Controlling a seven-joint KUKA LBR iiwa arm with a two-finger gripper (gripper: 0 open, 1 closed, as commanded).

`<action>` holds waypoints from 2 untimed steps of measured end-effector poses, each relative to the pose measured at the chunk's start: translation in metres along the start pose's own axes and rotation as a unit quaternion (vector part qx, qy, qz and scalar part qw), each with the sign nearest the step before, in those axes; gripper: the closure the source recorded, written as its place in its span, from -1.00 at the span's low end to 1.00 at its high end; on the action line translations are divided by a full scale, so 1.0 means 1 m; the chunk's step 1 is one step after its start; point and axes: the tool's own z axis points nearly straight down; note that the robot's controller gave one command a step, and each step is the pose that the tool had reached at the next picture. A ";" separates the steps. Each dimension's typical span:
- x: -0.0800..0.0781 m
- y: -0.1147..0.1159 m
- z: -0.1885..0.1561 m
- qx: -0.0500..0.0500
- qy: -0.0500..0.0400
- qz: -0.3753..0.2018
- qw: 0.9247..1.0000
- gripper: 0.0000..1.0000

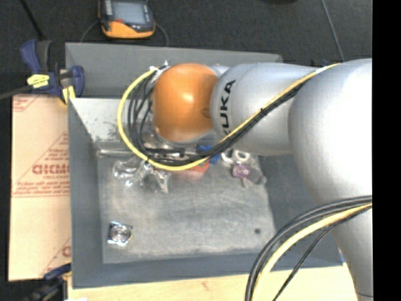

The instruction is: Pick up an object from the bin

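Note:
Grey metal of my gripper (156,179) pokes out below the wrist, low over the bin floor in the back left-centre. Just to its left lies a clear, glassy lump (127,170), close to or touching it. To its right a flat red piece (192,171) is half hidden under the arm. Further right sits a small purple and white thing (242,168).
A small crumpled silvery thing (119,233) lies alone in the front left corner. The arm with its orange cover and looped yellow and black cables hides the back and right of the bin. Bare floor stretches across the middle and front.

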 end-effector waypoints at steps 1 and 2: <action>-0.002 0.023 -0.077 0.004 -0.003 -0.002 1.000 1.00; -0.038 0.055 -0.079 0.001 -0.003 0.090 0.996 1.00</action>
